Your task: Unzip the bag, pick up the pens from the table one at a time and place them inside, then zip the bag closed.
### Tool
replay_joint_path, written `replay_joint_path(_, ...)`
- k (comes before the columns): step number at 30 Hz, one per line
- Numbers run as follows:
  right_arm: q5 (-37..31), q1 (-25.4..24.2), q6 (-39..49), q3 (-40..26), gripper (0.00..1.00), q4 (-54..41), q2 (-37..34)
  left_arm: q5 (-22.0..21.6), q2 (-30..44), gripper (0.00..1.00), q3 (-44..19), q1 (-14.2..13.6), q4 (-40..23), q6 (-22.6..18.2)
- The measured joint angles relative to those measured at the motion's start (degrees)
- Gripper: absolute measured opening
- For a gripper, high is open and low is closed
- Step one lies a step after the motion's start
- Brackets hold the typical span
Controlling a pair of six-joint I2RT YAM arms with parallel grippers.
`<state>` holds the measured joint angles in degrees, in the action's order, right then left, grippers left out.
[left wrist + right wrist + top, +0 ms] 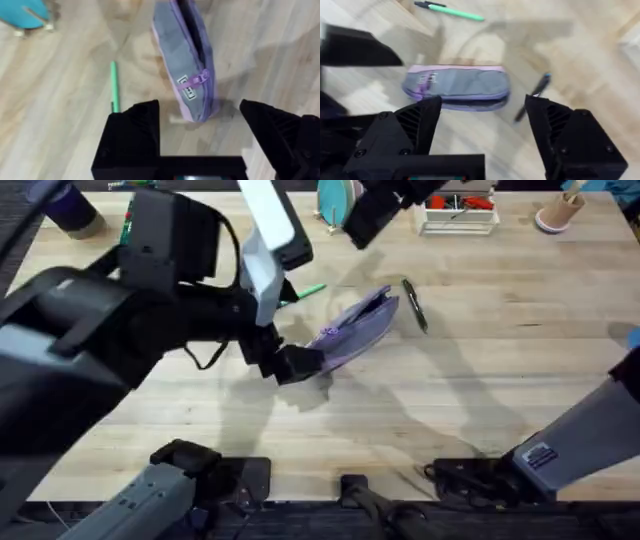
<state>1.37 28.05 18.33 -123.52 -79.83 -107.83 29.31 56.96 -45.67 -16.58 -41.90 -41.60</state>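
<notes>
The soft, light bag (358,328) lay mid-table, likely to slide; its zipper pull (199,79) looked the best hold. Both the left gripper (200,122) and right gripper (484,120) gaped wide, empty.

Small pale label on the bag (187,70) beside the zipper pull, dark marks on it too blurred to read, small blue-and-white sticker on the right arm (570,445) near its base, print illegible, no other legible text

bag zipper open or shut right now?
Mostly open: in the left wrist view the bag gapes dark along its top, and the zipper pull sits near one end.
</notes>
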Motion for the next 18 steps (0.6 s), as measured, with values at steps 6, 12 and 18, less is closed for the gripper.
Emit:
replay_joint_path(6, -2.2, 0.0, 17.5, -0.1, 0.997, 0.1, -0.1, -2.4, -3.5, 0.994, 0.0, 0.0, -0.3, 0.0)
replay_joint_path(12, -4.4, 0.0, 32.7, -0.1, 0.996, 0.1, -0.1, -3.9, -3.3, 0.994, 0.0, 0.0, -1.0, 0.0)
replay_joint_path(18, -5.8, 0.0, 41.6, -0.1, 0.996, 0.1, -0.1, -4.3, -3.3, 0.994, 0.0, 0.0, -1.0, 0.0)
